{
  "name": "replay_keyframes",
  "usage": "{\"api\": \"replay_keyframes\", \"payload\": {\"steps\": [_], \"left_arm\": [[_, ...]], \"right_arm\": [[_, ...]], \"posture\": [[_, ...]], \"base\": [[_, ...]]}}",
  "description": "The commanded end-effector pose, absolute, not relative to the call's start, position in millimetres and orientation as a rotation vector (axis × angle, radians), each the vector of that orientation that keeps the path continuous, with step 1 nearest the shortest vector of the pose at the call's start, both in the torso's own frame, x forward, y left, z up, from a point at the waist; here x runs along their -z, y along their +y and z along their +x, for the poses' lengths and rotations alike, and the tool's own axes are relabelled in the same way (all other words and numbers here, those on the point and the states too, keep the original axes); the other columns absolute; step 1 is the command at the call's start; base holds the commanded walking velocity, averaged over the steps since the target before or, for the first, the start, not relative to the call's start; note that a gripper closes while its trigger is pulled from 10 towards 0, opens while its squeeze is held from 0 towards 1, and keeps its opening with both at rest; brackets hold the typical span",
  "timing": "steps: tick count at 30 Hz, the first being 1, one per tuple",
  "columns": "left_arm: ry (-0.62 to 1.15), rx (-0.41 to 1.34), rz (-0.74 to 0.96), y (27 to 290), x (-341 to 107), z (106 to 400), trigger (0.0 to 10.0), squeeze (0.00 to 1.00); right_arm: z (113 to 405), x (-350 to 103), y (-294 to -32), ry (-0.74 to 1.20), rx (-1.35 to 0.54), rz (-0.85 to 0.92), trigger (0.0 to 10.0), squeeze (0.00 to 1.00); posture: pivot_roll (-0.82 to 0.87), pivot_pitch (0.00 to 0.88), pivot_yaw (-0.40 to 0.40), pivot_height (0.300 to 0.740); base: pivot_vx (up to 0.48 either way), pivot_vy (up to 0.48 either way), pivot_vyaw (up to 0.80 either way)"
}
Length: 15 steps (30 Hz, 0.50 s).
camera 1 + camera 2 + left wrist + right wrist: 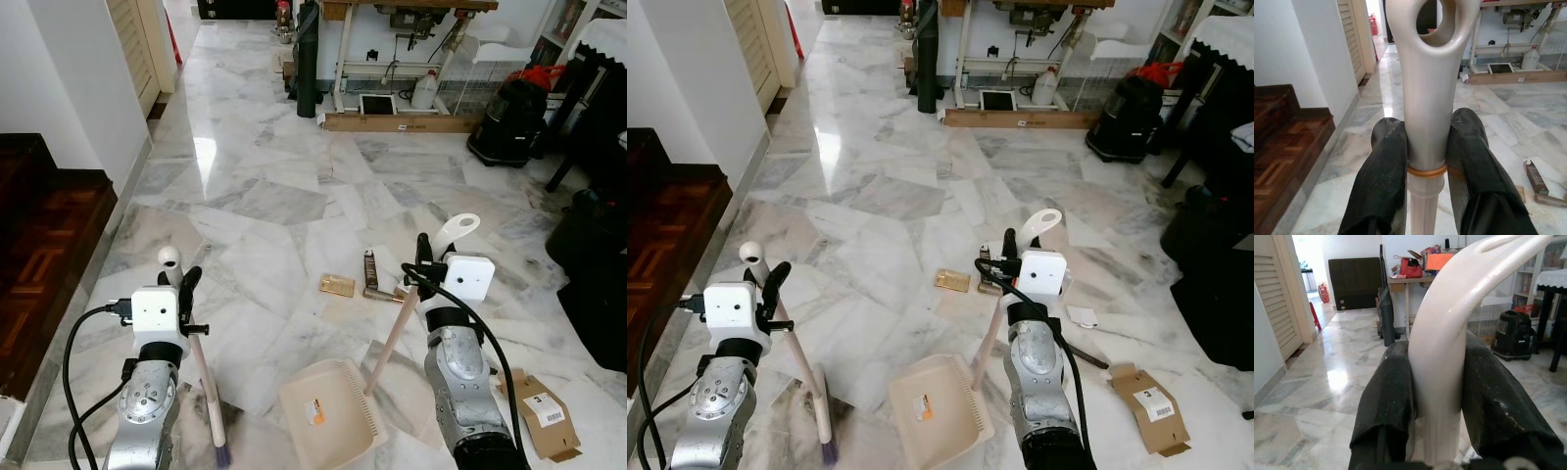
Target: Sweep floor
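Left gripper has its jaws pinched on the top of the broom handle, just below the loop end; the stick slants down to the bristles on the marble floor, near left. Right gripper has its jaws clamped on the curved handle of the dustpan, whose tray rests on the floor between the two arms. Just beyond the tray lie a small brown packet and a dark carton. A flattened cardboard box lies near right.
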<state>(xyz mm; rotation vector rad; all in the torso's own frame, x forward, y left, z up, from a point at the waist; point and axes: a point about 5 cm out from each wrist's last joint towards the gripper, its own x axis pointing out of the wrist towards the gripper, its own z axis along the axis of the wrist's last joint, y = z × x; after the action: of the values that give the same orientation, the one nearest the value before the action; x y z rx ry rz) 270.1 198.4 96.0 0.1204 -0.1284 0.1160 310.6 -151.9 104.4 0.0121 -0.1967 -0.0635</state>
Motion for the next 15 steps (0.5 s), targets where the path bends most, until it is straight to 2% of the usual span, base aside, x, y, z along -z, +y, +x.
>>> {"api": "replay_keyframes", "payload": {"steps": [1, 7, 13, 15], "left_arm": [[-0.163, -0.116, 0.125, 197.6, -104.8, 271.8, 10.0, 0.00], [-0.161, -0.123, 0.119, 197.7, -104.7, 271.6, 10.0, 0.00], [-0.159, -0.127, 0.116, 198.3, -104.0, 271.6, 10.0, 0.00], [-0.159, -0.127, 0.115, 198.1, -103.9, 271.6, 10.0, 0.00]], "right_arm": [[311.8, -112.1, -151.1, -0.234, 0.060, 0.010, 10.0, 0.00], [312.5, -112.9, -148.9, -0.232, 0.040, -0.030, 10.0, 0.00], [312.6, -113.6, -147.9, -0.237, 0.033, -0.028, 10.0, 0.00], [312.7, -113.5, -148.3, -0.236, 0.034, -0.012, 10.0, 0.00]], "posture": [[0.09, 0.075, -0.046, 0.740], [0.09, 0.075, -0.047, 0.740], [0.09, 0.075, -0.048, 0.740], [0.09, 0.075, -0.048, 0.740]], "base": [[0.315, 0.000, 0.00], [0.315, 0.000, 0.00], [0.321, 0.000, 0.75], [0.330, 0.000, 0.25]]}}
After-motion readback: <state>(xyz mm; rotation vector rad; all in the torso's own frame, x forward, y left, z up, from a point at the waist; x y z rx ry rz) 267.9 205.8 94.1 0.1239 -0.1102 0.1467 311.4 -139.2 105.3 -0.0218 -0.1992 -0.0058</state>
